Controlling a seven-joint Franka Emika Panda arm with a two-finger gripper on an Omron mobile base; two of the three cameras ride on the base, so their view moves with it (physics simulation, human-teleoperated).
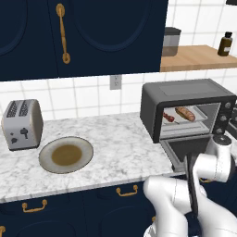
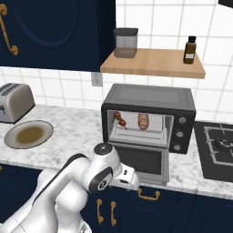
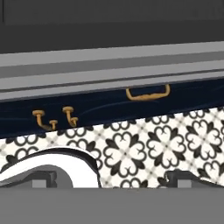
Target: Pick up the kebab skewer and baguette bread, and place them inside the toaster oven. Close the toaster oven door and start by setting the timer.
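- Pincer (image 3: 112, 180): in the hand view its two dark tips sit far apart at the bottom edge, nothing between them; it hangs above bench level, at the bench's near edge.
- Patterned floor (image 3: 144, 144): black-and-white tiles beyond the tips, running to the navy base cabinets (image 3: 105, 107) with their brass pulls.
- Toaster oven door (image 2: 141, 160): dropped open and roughly level, projecting toward the near edge of the bench, lower than the pincer; in the hand view its upward-facing inner side spans the upper part of the frame.
- Toaster oven (image 2: 150, 98): dark grey box at the right of the marble bench (image 1: 115, 152), cavity open, knob column on its right side.
- Kebab skewer (image 2: 120, 119): lying on the rack inside the oven, at the left of the cavity.
- Baguette bread (image 2: 144, 120): on the same rack, just right of the skewer and apart from it.
- Grey plate (image 1: 65, 154): on the bench well left of the oven, brown centre, near the front edge.
- Silver toaster (image 1: 22, 124): two-slot, far left of the bench, just beyond the plate.
- Cooktop (image 2: 218, 148): dark, set in the bench right of the oven.
- Wooden shelf (image 2: 152, 63): on the wall above the oven, carrying a grey canister (image 2: 125, 43) at left and a brown bottle (image 2: 189, 50) at right.
- Navy wall cabinets (image 1: 83, 37): above the bench's left part, with a brass handle.
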